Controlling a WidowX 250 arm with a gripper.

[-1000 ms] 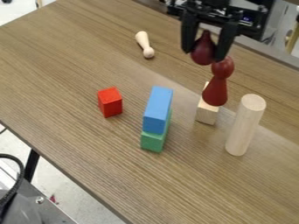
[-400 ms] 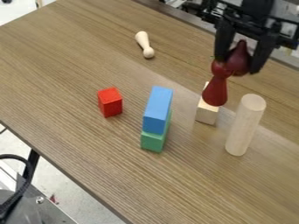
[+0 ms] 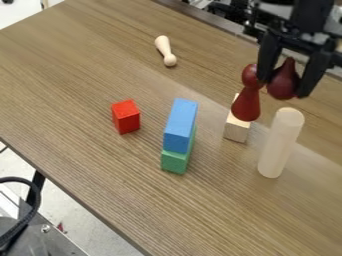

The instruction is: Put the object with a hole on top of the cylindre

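Table (image 3: 100, 165): flat brown top with straight, streaked wood grain. Near side: upright cylinder (image 3: 277, 147), pale, smooth and straight-walled; green block (image 3: 175, 163), with an oblong blue block (image 3: 180, 125), flat-faced and sharp-edged, resting on it. Behind these: pale wooden block (image 3: 236, 130), squared and plain; red block (image 3: 126, 117), small and boxy, apart at the left. Dark red figure (image 3: 246, 104): smooth flared body, round head, partly overlapping the pale wooden block in view. Dark red teardrop piece (image 3: 283, 82): rounded, narrowing to a tip at the top, held aloft by the black gripper (image 3: 286, 89), its fingers partly parted, one on each side. The piece lies between the fingers, just above the cylinder's top in view, not touching it. Far side: pale turned peg (image 3: 164, 50), knob-ended, lying down.
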